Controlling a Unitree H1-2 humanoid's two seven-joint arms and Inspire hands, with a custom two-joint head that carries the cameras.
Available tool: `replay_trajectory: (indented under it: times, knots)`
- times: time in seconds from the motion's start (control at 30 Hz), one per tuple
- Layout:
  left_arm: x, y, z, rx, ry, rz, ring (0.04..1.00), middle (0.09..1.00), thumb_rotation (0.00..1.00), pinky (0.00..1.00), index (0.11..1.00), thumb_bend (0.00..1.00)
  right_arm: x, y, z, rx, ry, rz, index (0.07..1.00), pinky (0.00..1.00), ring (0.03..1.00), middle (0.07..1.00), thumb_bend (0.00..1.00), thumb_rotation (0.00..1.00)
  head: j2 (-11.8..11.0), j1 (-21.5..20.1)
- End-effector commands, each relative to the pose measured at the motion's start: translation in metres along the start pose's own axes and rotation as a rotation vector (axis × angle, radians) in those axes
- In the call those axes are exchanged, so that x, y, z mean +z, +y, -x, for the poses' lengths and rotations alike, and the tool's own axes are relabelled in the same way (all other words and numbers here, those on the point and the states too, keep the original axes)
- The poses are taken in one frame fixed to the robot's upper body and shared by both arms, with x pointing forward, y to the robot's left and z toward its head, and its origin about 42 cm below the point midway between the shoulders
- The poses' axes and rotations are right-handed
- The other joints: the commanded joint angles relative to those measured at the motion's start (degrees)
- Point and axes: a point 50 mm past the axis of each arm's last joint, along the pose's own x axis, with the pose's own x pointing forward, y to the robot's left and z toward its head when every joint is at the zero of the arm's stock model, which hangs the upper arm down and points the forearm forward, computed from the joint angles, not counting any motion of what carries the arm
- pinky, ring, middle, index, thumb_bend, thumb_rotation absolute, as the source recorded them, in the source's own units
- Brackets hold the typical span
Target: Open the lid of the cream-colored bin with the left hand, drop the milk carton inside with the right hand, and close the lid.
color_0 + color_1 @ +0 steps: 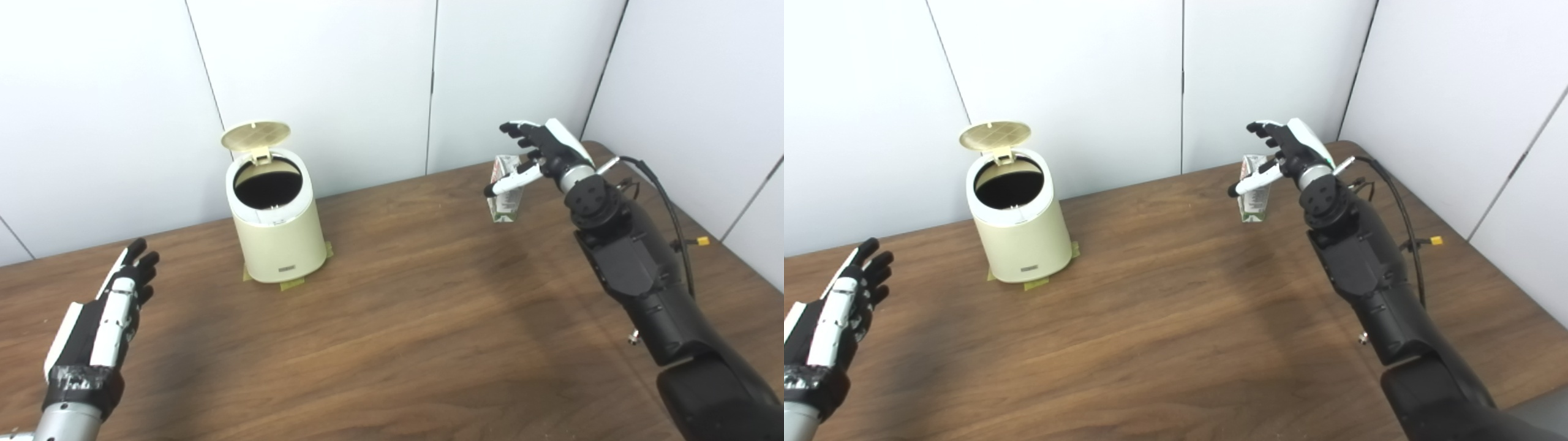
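Observation:
The cream-colored bin (278,229) stands on the wooden table at the back left. Its round lid (256,135) is tipped up and back, and the dark opening shows. The milk carton (505,197) stands upright on the table at the back right. My right hand (539,153) is open and spread around the carton's top; its thumb crosses in front of the carton. I cannot tell if it touches. My left hand (113,306) is open with fingers extended, hovering over the front left of the table, well away from the bin.
The wooden table (398,306) runs to white wall panels at the back and right. Tape patches (293,283) lie under the bin's base. A cable with a yellow connector (702,241) hangs beside my right forearm.

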Motion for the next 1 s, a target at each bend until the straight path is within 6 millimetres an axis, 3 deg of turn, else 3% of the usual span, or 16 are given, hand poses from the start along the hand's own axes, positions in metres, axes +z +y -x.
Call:
replay_trajectory:
  times: [0.0,0.23,0.33,0.53,0.7,0.97]
  knots:
    - [0.016,0.005,-0.004,0.005,-0.056,-0.018,0.992,0.960,1.00,1.00,1.000,0.23,0.012,-0.028,-0.003,-0.064,-0.056,0.038,0.842,0.79,0.858,0.862,1.00,0.13,0.01,-0.08]
    - [0.019,0.008,-0.005,0.006,-0.068,-0.011,0.986,0.938,1.00,1.00,1.000,0.23,0.001,-0.021,0.001,-0.021,-0.056,0.020,0.821,0.76,0.817,0.820,1.00,0.11,0.34,-0.10]
    - [0.020,0.009,-0.004,0.010,-0.070,-0.030,0.972,0.920,1.00,1.00,0.999,0.23,-0.006,-0.017,0.000,0.000,-0.051,0.019,0.811,0.63,0.790,0.822,1.00,0.12,0.60,-0.14]
    - [0.021,0.010,-0.002,0.010,-0.078,-0.007,0.965,0.919,1.00,1.00,0.986,0.21,-0.015,-0.010,-0.004,0.023,-0.035,0.078,0.783,0.82,0.799,0.797,1.00,0.21,1.14,-0.42]
    - [0.021,0.011,0.000,-0.001,-0.078,0.004,0.973,0.927,1.00,1.00,0.983,0.21,-0.016,-0.004,-0.003,0.033,-0.038,0.028,0.776,0.73,0.793,0.800,1.00,0.16,1.40,-0.55]
    - [0.021,0.010,0.000,0.005,-0.077,-0.009,0.954,0.902,1.00,1.00,0.960,0.18,-0.015,0.001,-0.002,0.021,-0.049,0.011,0.762,0.73,0.770,0.779,0.99,0.18,1.46,-0.76]
